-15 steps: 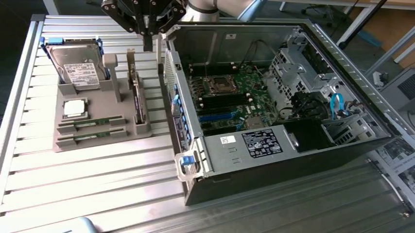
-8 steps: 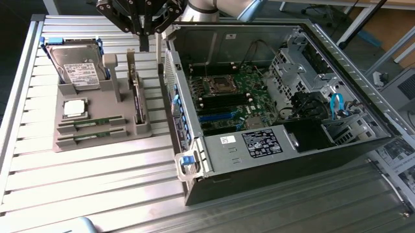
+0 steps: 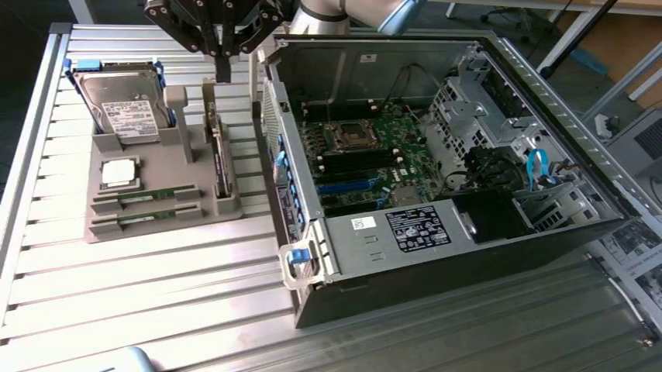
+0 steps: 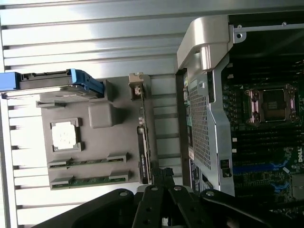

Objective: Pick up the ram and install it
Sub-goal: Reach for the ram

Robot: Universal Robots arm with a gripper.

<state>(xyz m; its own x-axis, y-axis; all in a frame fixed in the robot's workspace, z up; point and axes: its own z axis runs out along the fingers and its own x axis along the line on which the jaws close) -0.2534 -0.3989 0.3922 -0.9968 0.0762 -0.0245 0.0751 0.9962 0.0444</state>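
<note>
Two ram sticks lie edge-up in the slots of a grey holder tray (image 3: 155,232): one ram (image 3: 145,195) (image 4: 90,160) and a second ram (image 3: 145,218) (image 4: 90,180) beside it. My gripper (image 3: 222,74) (image 4: 160,176) hangs high above the far end of the tray, over the upright expansion card (image 3: 219,147) (image 4: 142,142). Its fingers are shut and hold nothing. It is well apart from both sticks. At the exterior view's right, the open computer case (image 3: 310,256) shows the motherboard (image 3: 414,132) (image 4: 261,156) with its long black slots.
On the tray stand a hard drive (image 3: 119,105) (image 4: 52,83) in a blue carrier and a square silver processor chip (image 3: 119,172) (image 4: 65,135). The case wall (image 3: 271,116) rises right beside the tray. Everything rests on a slatted aluminium table (image 3: 124,310).
</note>
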